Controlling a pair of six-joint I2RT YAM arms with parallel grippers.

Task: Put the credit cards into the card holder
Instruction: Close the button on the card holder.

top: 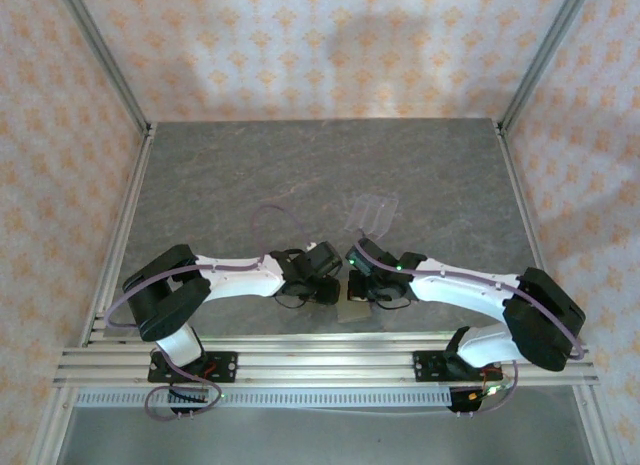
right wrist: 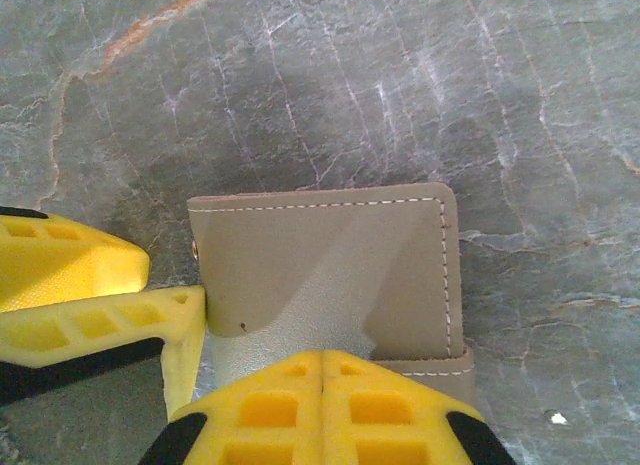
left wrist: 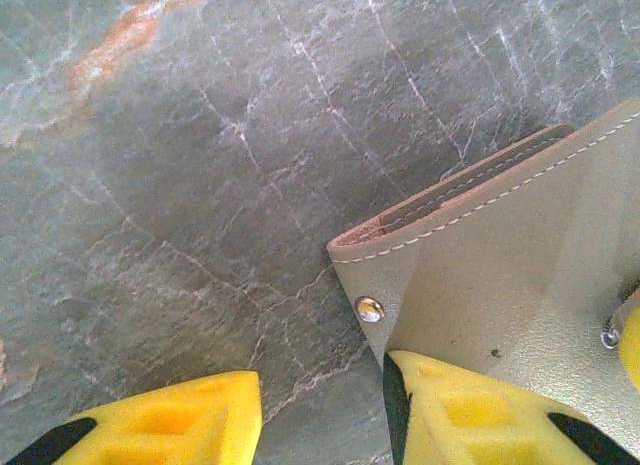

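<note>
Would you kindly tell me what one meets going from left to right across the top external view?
From the left: left arm → left gripper → right gripper → right arm.

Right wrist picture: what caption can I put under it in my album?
Shut right hand over the tan card holder on a grey table, with the left hand beside it.

Blocked at card holder (right wrist: pixel 330 265): right gripper (right wrist: pixel 322 370) closed over one edge, left gripper (left wrist: pixel 320 385) spread at adjoining corner. Free passage over bare table (right wrist: pixel 400 85) past opposite edge and remaining side. Farther off, clear rack (top: pixel 373 213), well apart from card holder.
</note>
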